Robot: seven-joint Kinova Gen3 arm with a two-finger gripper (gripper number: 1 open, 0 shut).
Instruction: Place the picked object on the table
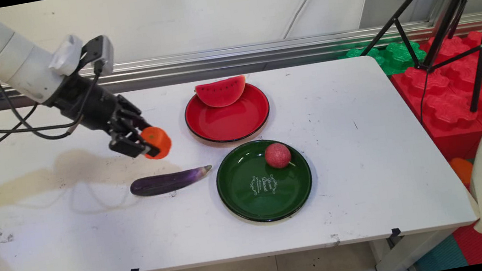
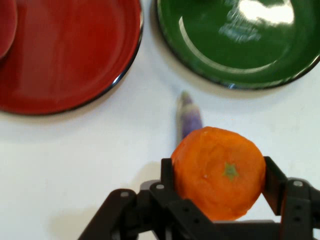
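The gripper [image 1: 147, 145] is reaching in from the left, and its jaws are closing on an orange [image 1: 157, 142], pressing it from two opposite sides. In the hand view the gripper [image 2: 220, 187] is holding the orange [image 2: 218, 172] with its small green stem mark turned toward the camera, so I judge that the fruit's stem axis is running along the gripper, toward the hand. The orange is nearly round, so it has no clear long axis. It is hanging above the white table [image 1: 70, 237], not resting on it.

Taking the orange as landmark: the eggplant [image 1: 169, 182] is lying just below it on the table, with its long axis going left to right and its pale pointed end turned to the right. The red plate [image 1: 230, 125] is standing to the right of the orange and is carrying a watermelon slice [image 1: 221, 92] at its far rim. The green plate [image 1: 260, 199] is lying to the right and nearer, with a small red round fruit [image 1: 277, 155] in its upper part.
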